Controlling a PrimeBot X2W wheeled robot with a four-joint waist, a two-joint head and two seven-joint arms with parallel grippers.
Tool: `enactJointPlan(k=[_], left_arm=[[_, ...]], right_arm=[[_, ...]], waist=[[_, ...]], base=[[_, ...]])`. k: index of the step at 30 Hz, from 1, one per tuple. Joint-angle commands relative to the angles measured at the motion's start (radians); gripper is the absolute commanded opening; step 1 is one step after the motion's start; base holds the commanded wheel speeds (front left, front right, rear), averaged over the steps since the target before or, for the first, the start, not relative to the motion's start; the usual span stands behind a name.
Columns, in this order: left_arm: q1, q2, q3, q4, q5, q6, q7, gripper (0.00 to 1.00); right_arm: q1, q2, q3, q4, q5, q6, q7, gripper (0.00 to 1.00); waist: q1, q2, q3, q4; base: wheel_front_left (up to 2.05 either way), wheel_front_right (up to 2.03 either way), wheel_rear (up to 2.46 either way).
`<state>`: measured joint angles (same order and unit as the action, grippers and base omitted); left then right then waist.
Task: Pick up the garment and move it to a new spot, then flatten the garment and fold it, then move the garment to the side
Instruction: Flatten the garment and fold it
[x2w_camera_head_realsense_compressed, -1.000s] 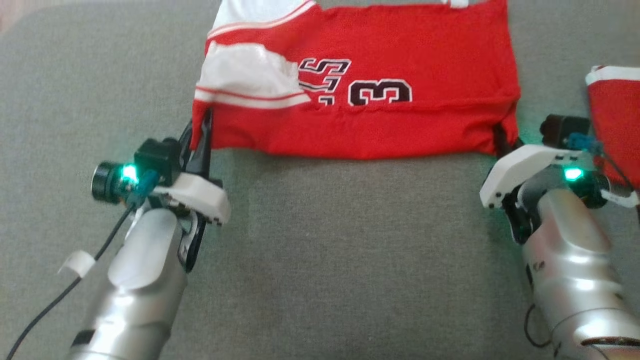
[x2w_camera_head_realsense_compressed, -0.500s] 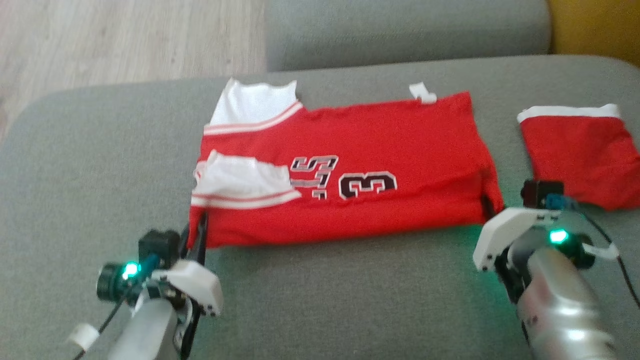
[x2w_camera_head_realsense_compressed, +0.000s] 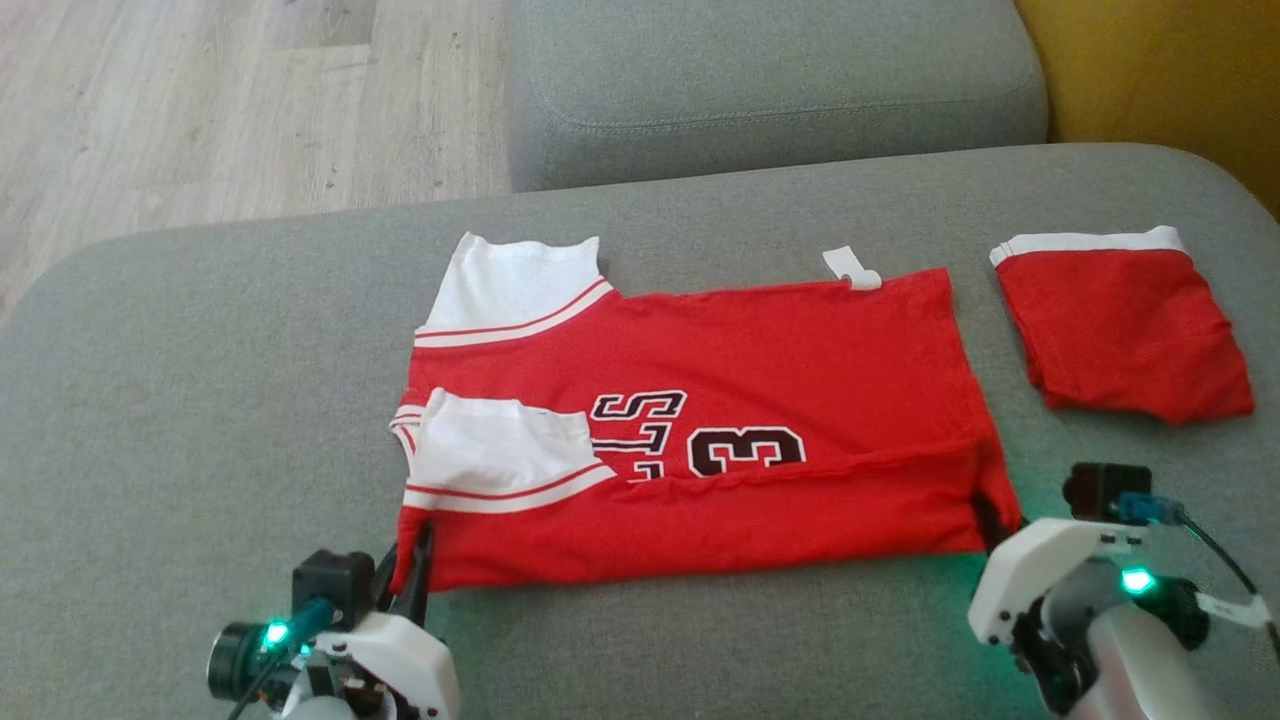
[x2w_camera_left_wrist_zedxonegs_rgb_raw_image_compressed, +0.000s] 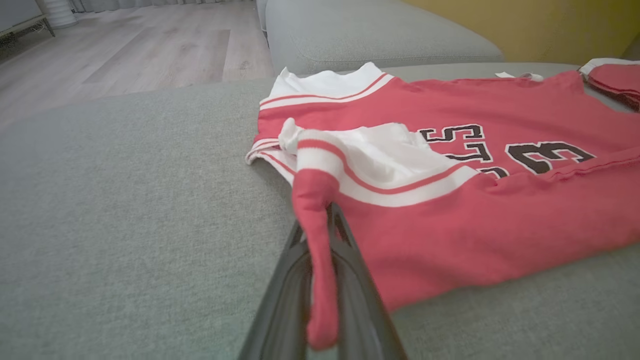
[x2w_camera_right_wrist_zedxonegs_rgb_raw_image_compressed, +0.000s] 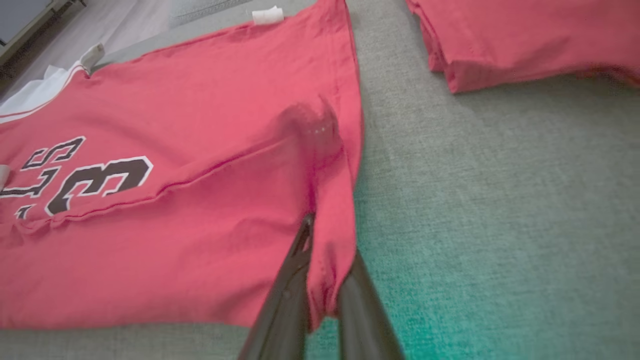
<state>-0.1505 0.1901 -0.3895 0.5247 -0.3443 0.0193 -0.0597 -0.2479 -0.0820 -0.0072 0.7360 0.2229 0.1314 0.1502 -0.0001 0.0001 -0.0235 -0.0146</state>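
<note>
The garment (x2w_camera_head_realsense_compressed: 750, 350) is a red jersey with white trim and dark lettering, spread flat on a grey sofa cushion (x2w_camera_head_realsense_compressed: 200, 400). Its near strip is folded up over the lettering. My left gripper (x2w_camera_head_realsense_compressed: 415, 548) is shut on the garment's near left corner; in the left wrist view a red fold (x2w_camera_left_wrist_zedxonegs_rgb_raw_image_compressed: 320, 250) runs between the two dark fingers of the left gripper (x2w_camera_left_wrist_zedxonegs_rgb_raw_image_compressed: 330, 212). At the near right corner my right gripper (x2w_camera_head_realsense_compressed: 988, 515) is shut too, and the right wrist view shows the hem (x2w_camera_right_wrist_zedxonegs_rgb_raw_image_compressed: 330, 240) pinched in the right gripper (x2w_camera_right_wrist_zedxonegs_rgb_raw_image_compressed: 325, 235).
A second folded red piece with a white band (x2w_camera_head_realsense_compressed: 1125, 320) lies on the cushion to the right, close to my right arm. Behind stands another grey cushion (x2w_camera_head_realsense_compressed: 770, 90), with wooden floor (x2w_camera_head_realsense_compressed: 200, 110) at the far left and a yellow wall (x2w_camera_head_realsense_compressed: 1160, 70) at the far right.
The head camera has tilted up, so the whole picture has slid down and more of the sofa shows. Both grippers keep the same corners of the garment.
</note>
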Motion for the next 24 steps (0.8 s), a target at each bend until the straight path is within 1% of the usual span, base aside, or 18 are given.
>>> enactJointPlan(k=[1,2,3,4,5,7,11,17,19,21,22,24], left_arm=[[-0.026,0.025,0.027,-0.039,-0.003,0.008,0.010,0.06],[-0.026,0.025,0.027,-0.039,-0.003,0.008,0.010,0.06],[-0.022,0.026,0.022,-0.044,-0.002,0.010,0.022,0.38],[-0.020,0.028,0.020,-0.051,-0.001,0.012,0.029,0.78],[-0.019,0.030,0.019,-0.058,-0.001,0.016,0.033,1.00],[-0.020,0.034,0.021,-0.073,0.002,0.028,0.039,1.00],[-0.037,0.046,0.044,-0.126,0.002,0.056,0.021,1.00],[-0.125,0.070,0.088,-0.210,-0.007,0.059,-0.032,1.00],[-0.179,0.090,0.088,-0.224,0.002,0.045,-0.021,1.00],[-0.249,0.121,0.078,-0.226,0.017,0.017,0.010,1.00],[-0.333,0.148,0.077,-0.216,0.019,-0.013,0.052,1.00],[-0.424,0.186,0.068,-0.186,0.033,-0.045,0.115,1.00]], right_arm=[[-0.012,-0.015,0.007,-0.065,-0.006,-0.001,-0.006,1.00],[-0.012,-0.015,0.007,-0.065,-0.006,-0.001,-0.006,1.00],[0.000,-0.012,-0.001,-0.090,-0.004,-0.001,-0.005,1.00],[0.010,-0.008,-0.008,-0.112,-0.003,-0.001,-0.002,1.00],[0.019,-0.005,-0.014,-0.135,-0.001,-0.001,-0.001,1.00],[0.032,-0.002,-0.034,-0.172,-0.011,-0.001,-0.007,1.00],[0.037,0.004,-0.075,-0.251,-0.031,-0.001,-0.052,1.00],[0.004,0.014,-0.100,-0.363,-0.066,-0.001,-0.118,1.00],[-0.017,0.017,-0.098,-0.391,-0.075,-0.001,-0.124,1.00],[-0.044,0.019,-0.090,-0.415,-0.083,-0.001,-0.121,1.00],[-0.075,0.021,-0.085,-0.437,-0.087,-0.001,-0.115,1.00],[-0.112,0.021,-0.081,-0.458,-0.095,-0.001,-0.115,1.00]], waist=[[0.0001,-0.0001,0.003,0.001],[0.0001,-0.0001,0.003,0.001],[0.0001,-0.0001,0.004,0.001],[0.0001,-0.0001,0.006,0.001],[0.0001,-0.0001,0.008,0.001],[0.0001,-0.0001,0.012,0.002],[0.0001,-0.0001,0.032,0.001],[0.0001,-0.0001,0.083,-0.008],[0.0001,-0.0001,0.112,-0.016],[0.0001,-0.0001,0.149,-0.028],[0.0001,-0.0001,0.190,-0.040],[0.0001,-0.0001,0.238,-0.054]], base=[[0.00,0.00,0.00],[0.00,0.00,0.00],[0.00,0.00,0.00],[0.00,0.00,0.00],[0.00,0.00,0.00],[0.00,0.00,0.00],[0.00,0.00,0.00],[0.00,0.00,0.00],[0.00,0.00,0.00],[0.00,0.00,0.00],[0.00,0.00,0.00],[0.00,0.00,0.00]])
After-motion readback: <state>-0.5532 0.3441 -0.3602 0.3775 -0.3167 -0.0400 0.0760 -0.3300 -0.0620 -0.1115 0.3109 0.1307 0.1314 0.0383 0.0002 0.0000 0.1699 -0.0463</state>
